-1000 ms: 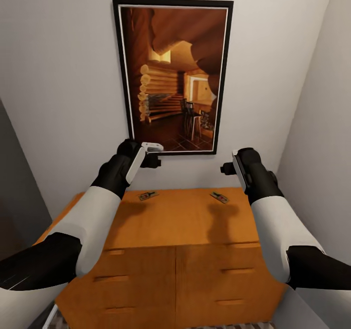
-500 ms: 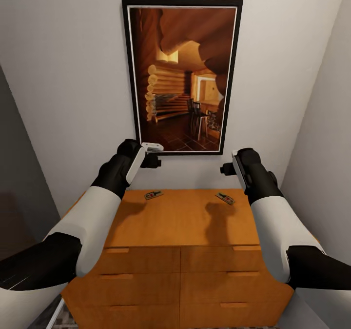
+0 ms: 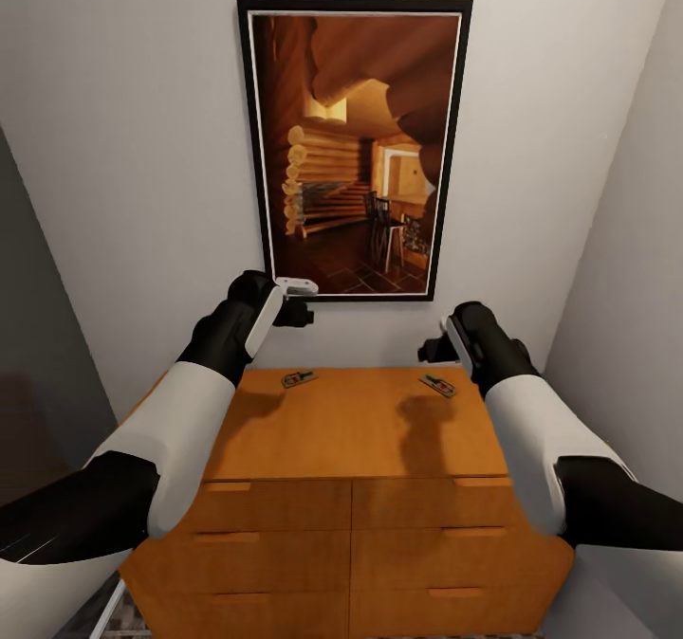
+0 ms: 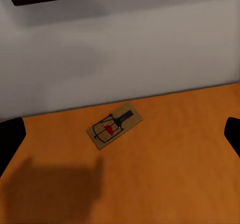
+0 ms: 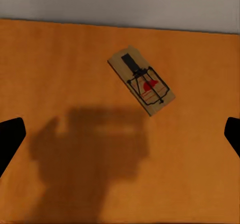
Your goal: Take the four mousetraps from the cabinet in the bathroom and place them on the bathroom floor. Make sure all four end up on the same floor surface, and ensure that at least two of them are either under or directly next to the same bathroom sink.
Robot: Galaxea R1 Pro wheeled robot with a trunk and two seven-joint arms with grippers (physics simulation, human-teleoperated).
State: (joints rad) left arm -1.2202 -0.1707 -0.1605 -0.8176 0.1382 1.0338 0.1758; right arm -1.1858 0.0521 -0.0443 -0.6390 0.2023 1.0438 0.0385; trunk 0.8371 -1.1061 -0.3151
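two mousetraps lie on the flat top of the cabinet (image 3: 351, 430), near its back edge by the wall: the left mousetrap (image 3: 299, 378) just ahead of the left arm and the right mousetrap (image 3: 437, 385) close under the right arm. since half a second ago the room has held steady in the head view, so the base seems to have stopped in front of the cabinet, and the one clear change is that the right gripper (image 3: 434, 348) has dropped lower and drawn in toward its trap, while the left gripper (image 3: 296, 312) hangs where it was, raised against the wall below the framed picture (image 3: 353, 146). i read that as the start of a reach for the right trap, with nothing picked up yet. the right wrist view looks down on that trap (image 5: 141, 80) lying at a slant on bare wood, with dark fingertips (image 5: 10, 136) at both edges of the frame, so the jaws are spread wide and hold nothing; the left wrist view shows the same wide, empty spread around the other trap (image 4: 115, 125). counted: two traps in sight of the four wanted, one cabinet with two columns of drawers, one picture, two grippers. a strip of patterned bathroom floor (image 3: 104, 620) shows at the cabinet's foot.
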